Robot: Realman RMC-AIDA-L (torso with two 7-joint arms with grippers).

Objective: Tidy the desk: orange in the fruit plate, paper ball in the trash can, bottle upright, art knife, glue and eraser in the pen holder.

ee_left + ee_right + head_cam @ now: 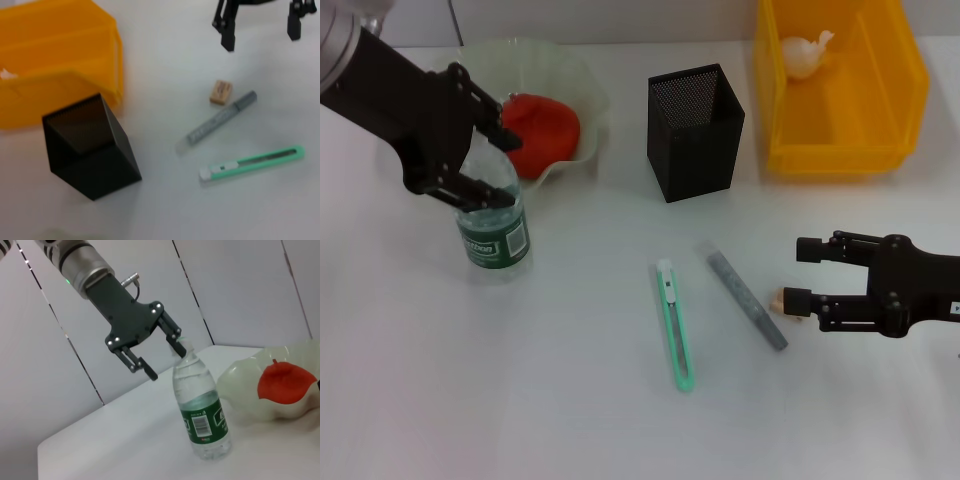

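The clear water bottle (492,228) with a green label stands upright on the table, left of centre. My left gripper (508,170) is open beside its neck; in the right wrist view (165,361) one finger touches the cap. The orange (540,132) lies in the translucent fruit plate (582,82). The paper ball (806,55) lies in the yellow bin (840,150). The green art knife (675,322) and grey glue stick (741,296) lie in front of the black mesh pen holder (695,132). My right gripper (798,272) is open, its lower finger well above the small tan eraser (778,300).
The left wrist view shows the pen holder (90,150), the yellow bin (55,60), the eraser (220,92), the glue stick (216,122), the art knife (252,163) and my right gripper (260,40) farther off. The table top is white.
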